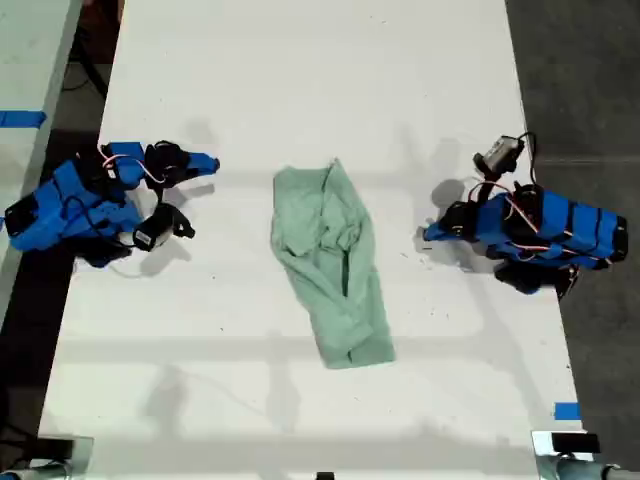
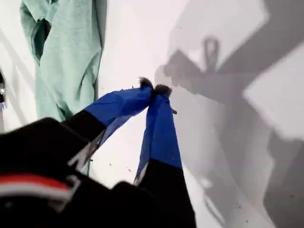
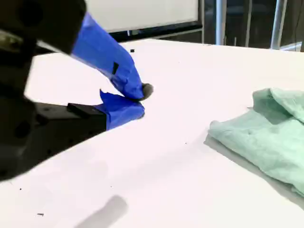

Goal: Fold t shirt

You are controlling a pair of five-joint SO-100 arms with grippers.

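exterior view, read from its left: a blue arm (image 1: 80, 205) lay low on the white table (image 1: 300, 80), well apart from the cloth. the t shirt (image 1: 330, 265) sat near the middle between the two arms, a crumpled pale mint strip running slantwise, bunched and wrinkled, not a flat spread. at the exterior view's right a second blue arm (image 1: 540, 232) also rested low, clear of the garment. the wrist views did not show me plainly which of these arms was which, so i leave that unsaid.

first wrist view showed my first gripper (image 2: 154, 89) with its blue-taped jaws pinched together at the tips, holding nothing, above bare table beside the shirt's edge. second wrist view showed my second gripper (image 3: 141, 100) close to the tabletop, jaws likewise closed and empty, with the shirt off to one side and not touching it.

risks, as i judged them: the shirt was already doubled on itself, so a pinch at the edge could have caught several layers at once and dragged the whole bundle instead of turning one flap. jaws that stayed closed on approach would only have pushed the cloth and wrinkled it more. a low approach could have scraped the tips on the table. one arm pulling alone could have slid the light cloth across the smooth surface.
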